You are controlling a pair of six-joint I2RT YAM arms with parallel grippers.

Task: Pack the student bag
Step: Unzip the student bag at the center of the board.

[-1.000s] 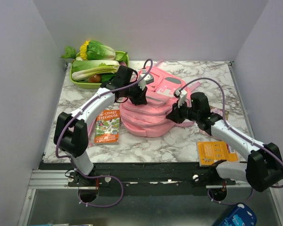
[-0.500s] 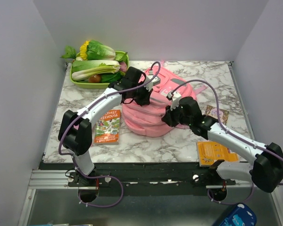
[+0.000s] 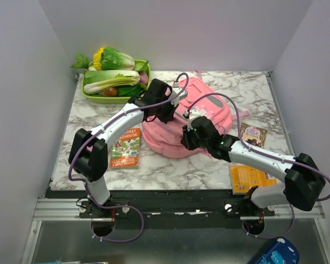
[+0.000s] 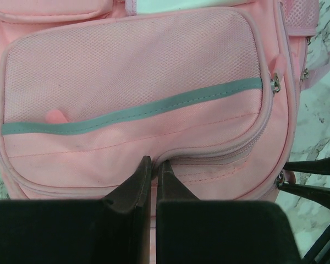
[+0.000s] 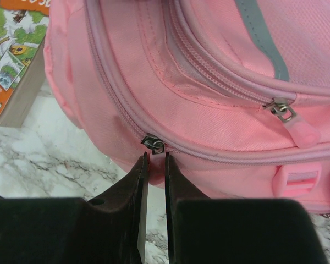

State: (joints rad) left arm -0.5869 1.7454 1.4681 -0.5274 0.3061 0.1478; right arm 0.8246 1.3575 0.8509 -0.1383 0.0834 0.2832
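One student bag (image 3: 164,140) lay mid-desk (image 3: 170,168); left hand (image 4: 153,166) was pinched nearly shut on its front pocket (image 4: 132,110); right hand (image 5: 154,165) gripped the zip pull (image 5: 153,144); hazard judged: pull might slip free if the soft bag dragged along.

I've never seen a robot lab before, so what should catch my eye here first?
The big pink student bag lies mid-table with both grippers on it. The left gripper pinches its front fabric, and the right gripper nips a zip pull at its near edge. Behind it, at the far left corner, a green tray of leafy vegetables stands out.
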